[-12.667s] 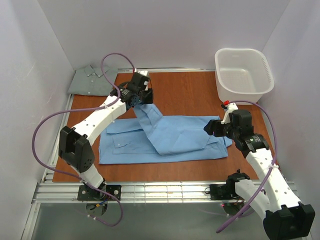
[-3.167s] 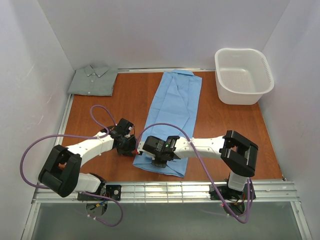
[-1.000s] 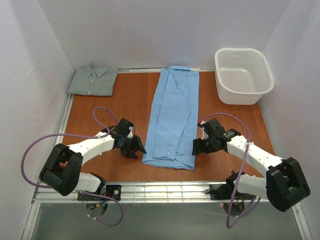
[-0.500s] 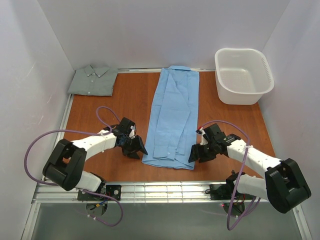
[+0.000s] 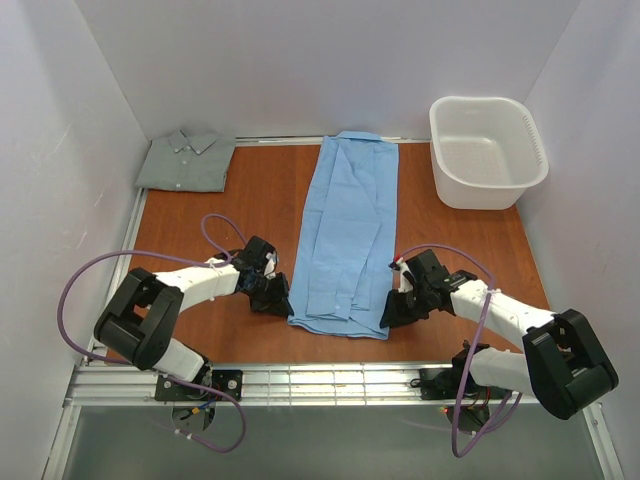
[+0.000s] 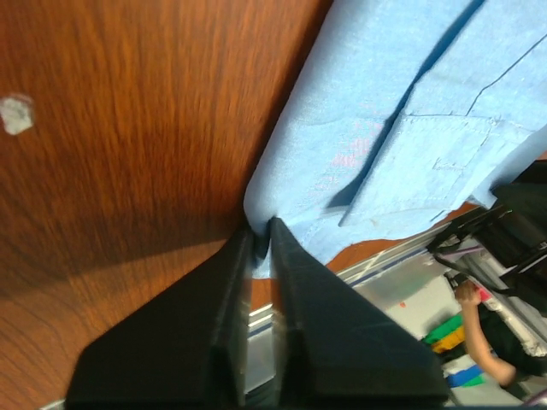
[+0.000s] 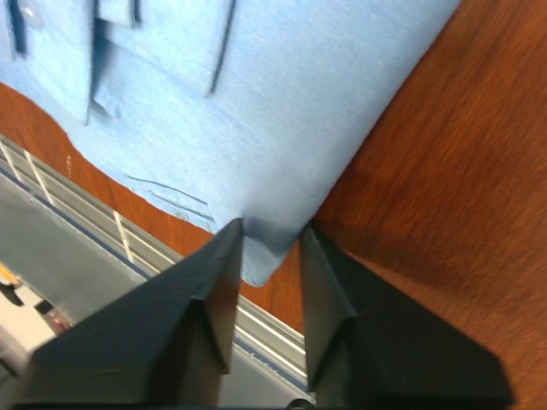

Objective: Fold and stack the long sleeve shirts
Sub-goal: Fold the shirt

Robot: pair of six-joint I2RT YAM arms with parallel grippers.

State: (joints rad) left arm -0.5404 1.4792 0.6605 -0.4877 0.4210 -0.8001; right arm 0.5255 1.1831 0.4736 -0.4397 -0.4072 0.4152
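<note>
The light sky-blue long sleeve shirt (image 5: 350,230) lies folded into a long narrow strip down the middle of the table, collar end at the back. My left gripper (image 5: 283,300) is at its near left corner; in the left wrist view the gripper (image 6: 261,229) is shut on the shirt's (image 6: 385,128) edge. My right gripper (image 5: 388,312) is at the near right corner. There its fingers straddle the shirt's corner, not yet pinching it. The grey-green shirt (image 5: 185,160) lies folded at the back left corner.
A white plastic basket (image 5: 487,150) stands at the back right. The wooden table (image 5: 250,200) is walled in by white panels on three sides. A metal rail (image 5: 320,380) runs along the near edge, close behind both grippers.
Both grippers stayed at the blue shirt's near corners and narrowed from wide open onto the cloth. The shirt itself has stayed flat.
</note>
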